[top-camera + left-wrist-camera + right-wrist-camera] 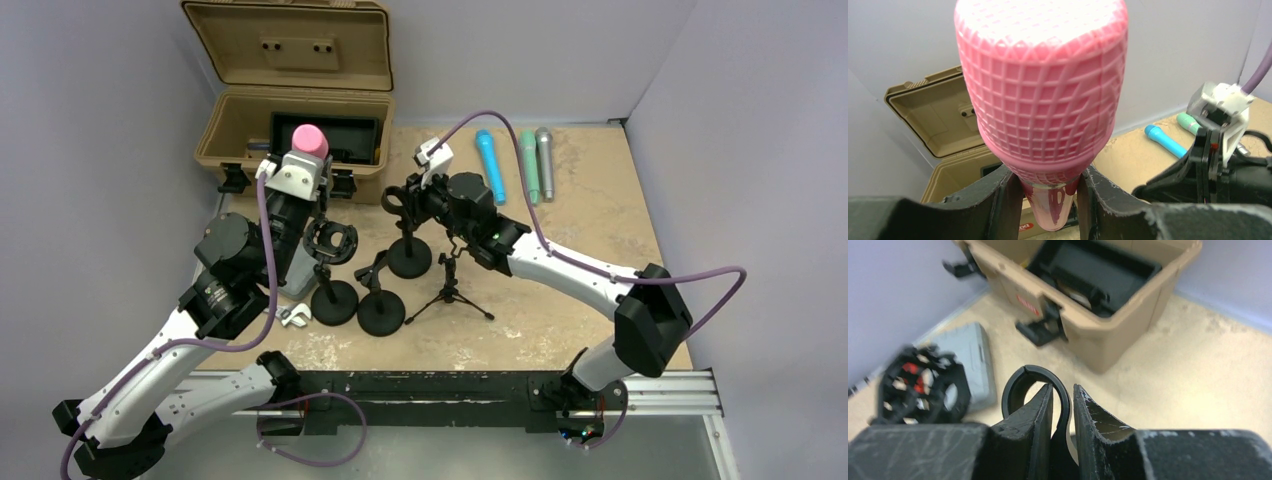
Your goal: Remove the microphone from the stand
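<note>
Microphones number four: the pink microphone, clear of every stand and held aloft over the front wall of the case, and three lying side by side near the table's far edge: a blue microphone, a green microphone and a grey microphone. Four supports stand mid-table. Three have round bases: the far stand, the middle stand and the left stand, which carries a shock mount. The fourth is a small tripod. The one case sits open at the far left corner.

From above only the pink head shows; its handle is hidden by the wrist. In the left wrist view the handle shows down to its rounded end between the fingers. A grey box lies partly under the left arm, and a small pale metal piece near the left stand cannot be made out.

The left arm rises along the left edge with a lifted elbow, and the left hand is about level, clenched on the pink microphone's neck. The right arm stretches low from the near right corner toward the middle. The right hand is level and pinched shut on the band of the far stand's clip.
</note>
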Controlling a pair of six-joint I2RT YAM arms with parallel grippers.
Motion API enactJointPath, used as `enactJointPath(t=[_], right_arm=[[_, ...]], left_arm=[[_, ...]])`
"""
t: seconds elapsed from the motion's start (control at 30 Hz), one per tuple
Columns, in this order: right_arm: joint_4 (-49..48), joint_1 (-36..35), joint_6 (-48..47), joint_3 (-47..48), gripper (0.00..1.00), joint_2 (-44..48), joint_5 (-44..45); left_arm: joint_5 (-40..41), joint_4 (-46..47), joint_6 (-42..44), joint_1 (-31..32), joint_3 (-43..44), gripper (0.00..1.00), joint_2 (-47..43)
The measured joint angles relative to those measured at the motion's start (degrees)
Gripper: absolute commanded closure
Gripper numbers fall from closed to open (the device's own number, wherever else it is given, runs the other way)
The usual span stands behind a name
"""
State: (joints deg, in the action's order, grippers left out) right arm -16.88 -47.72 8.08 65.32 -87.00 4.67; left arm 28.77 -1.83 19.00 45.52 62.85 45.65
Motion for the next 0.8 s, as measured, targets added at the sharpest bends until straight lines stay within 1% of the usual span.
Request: enactJointPath(t=[0.07, 0.23, 0.33, 0.43, 0.57, 0.67, 0.8], right_arm=[[2.25, 0.00, -0.24, -0.90, 0.79, -0.09, 0.28], [1.95, 0.00, 0.02, -1.49, 0.79, -0.76, 0.33], [2.51, 0.00, 0.02, -0.72, 0.74, -1.14, 0.33], [4.20, 0.00, -0.04, 0.04, 0.64, -0.85, 0.22], [7.78, 0.00, -0.17, 1.14, 0.44, 0.33, -1.16], [11.78, -0.26, -0.24, 2.56, 0.32, 1.88, -3.19], [14.19, -0.35, -0.28, 3.52, 0.24, 5.60, -6.51]], left_arm=[[0.00, 0.00, 0.00, 0.00, 0.00, 1.00, -0.02], [-0.02, 0.00, -0.20, 0.00, 0.00, 1.00, -0.02], [-0.02, 0.00, -0.37, 0.00, 0.00, 1.00, 0.00], [-0.09, -0.02, -0.52, 0.00, 0.00, 1.00, 0.00], [-2.38, -1.31, -3.13, 0.00, 0.04, 1.00, 0.20], [-7.61, -4.11, -6.73, 0.00, 0.79, 1.00, 1.14], [-17.18, -6.38, -11.39, 0.00, 1.64, 1.00, 2.69]])
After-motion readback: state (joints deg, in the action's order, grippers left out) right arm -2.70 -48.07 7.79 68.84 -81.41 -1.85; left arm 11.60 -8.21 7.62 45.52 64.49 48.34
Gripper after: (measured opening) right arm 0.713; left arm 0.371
